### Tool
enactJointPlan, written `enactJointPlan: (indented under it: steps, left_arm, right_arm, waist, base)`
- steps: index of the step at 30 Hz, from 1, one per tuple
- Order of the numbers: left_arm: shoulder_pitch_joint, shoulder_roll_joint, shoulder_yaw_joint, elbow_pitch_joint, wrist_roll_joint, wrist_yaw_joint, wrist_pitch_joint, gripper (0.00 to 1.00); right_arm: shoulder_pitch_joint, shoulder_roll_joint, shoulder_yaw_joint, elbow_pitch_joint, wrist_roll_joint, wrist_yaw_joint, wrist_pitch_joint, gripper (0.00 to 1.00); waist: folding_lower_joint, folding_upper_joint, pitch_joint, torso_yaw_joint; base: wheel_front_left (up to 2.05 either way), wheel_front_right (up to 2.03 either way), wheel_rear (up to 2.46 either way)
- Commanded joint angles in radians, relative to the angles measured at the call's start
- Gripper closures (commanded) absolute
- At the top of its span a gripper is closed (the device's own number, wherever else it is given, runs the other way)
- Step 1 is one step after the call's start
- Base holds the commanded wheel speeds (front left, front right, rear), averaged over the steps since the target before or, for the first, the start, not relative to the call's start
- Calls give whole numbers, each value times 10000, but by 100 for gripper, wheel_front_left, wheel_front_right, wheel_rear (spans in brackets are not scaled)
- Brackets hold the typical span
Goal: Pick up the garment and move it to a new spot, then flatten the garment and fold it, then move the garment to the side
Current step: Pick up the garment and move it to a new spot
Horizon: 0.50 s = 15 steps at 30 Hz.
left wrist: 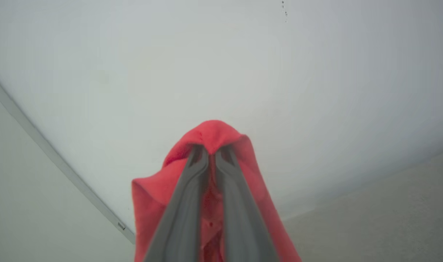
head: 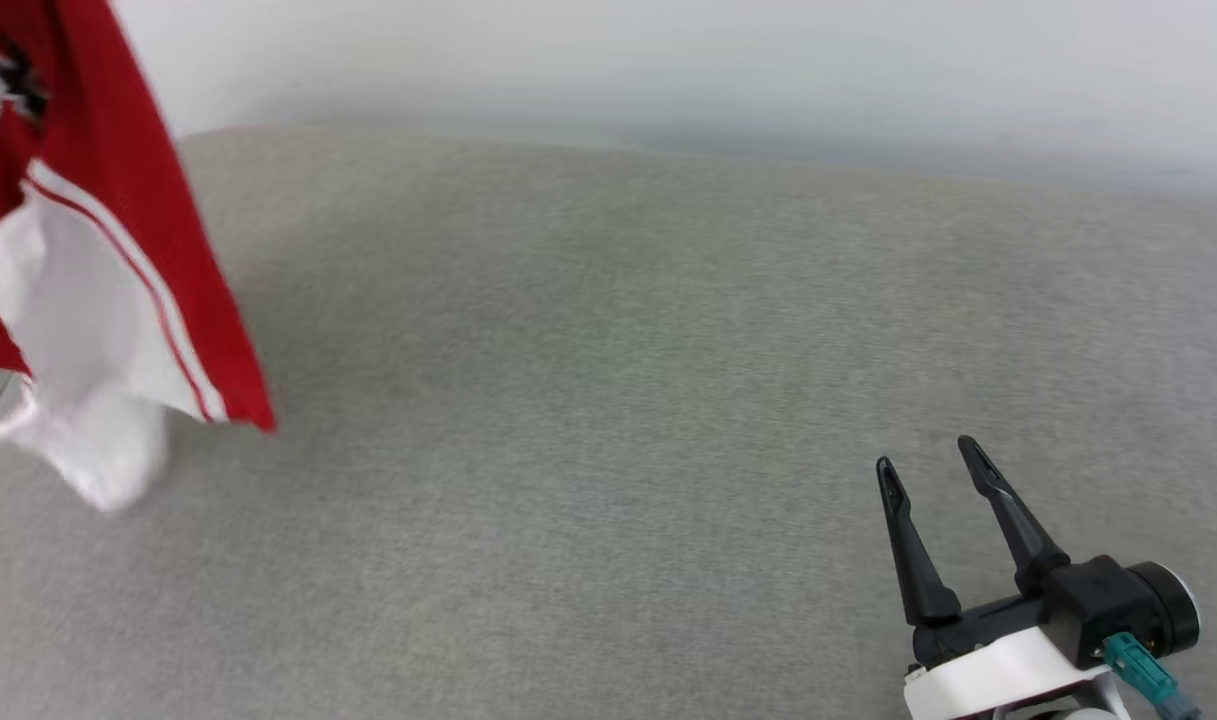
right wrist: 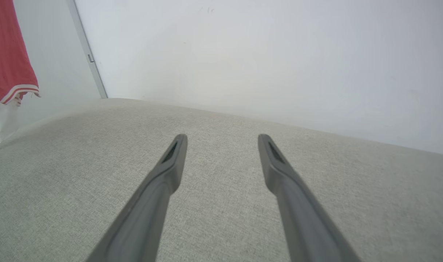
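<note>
My left gripper clamps the garment, hanging at nine o'clock; my right gripper, at five o'clock, stands with fingers apart.

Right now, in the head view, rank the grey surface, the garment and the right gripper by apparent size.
1. grey surface
2. garment, cropped by the frame edge
3. right gripper, clearly smallest

My right gripper had two long black fingers, narrow and tapering, each with a slot near its tip. They rose from a black block with a round end cap, joined to a white wrist shell carrying a teal connector. My left gripper had smooth dark-grey fingers.
</note>
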<state>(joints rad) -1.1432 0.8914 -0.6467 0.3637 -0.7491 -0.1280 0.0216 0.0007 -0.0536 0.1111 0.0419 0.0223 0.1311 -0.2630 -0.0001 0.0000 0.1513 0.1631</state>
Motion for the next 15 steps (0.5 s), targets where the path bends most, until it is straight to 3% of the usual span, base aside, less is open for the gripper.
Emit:
enactJointPlan:
  steps: [1,11,15]
  left_arm:
    - [-281,-201,-104,-183,171,81,-36,100]
    - [-784,-1429,-950,-942,959,223,29,100]
    - [-798,-1862,-1267,-886,1240,279,-63,100]
  right_arm:
    - [73,41,-22,-63,79,-7,-21,0]
    - [63,44,-80,-254,418,-7,-22,0]
    - [74,47,-171,-315,485,-7,-22,0]
  waist:
    - [1,0,-278,-540]
    - [1,0,-221,-2004]
    - [1,0,-134,-2291]
  base:
    - [0,0,0]
    - [0,0,0]
    - [0,0,0]
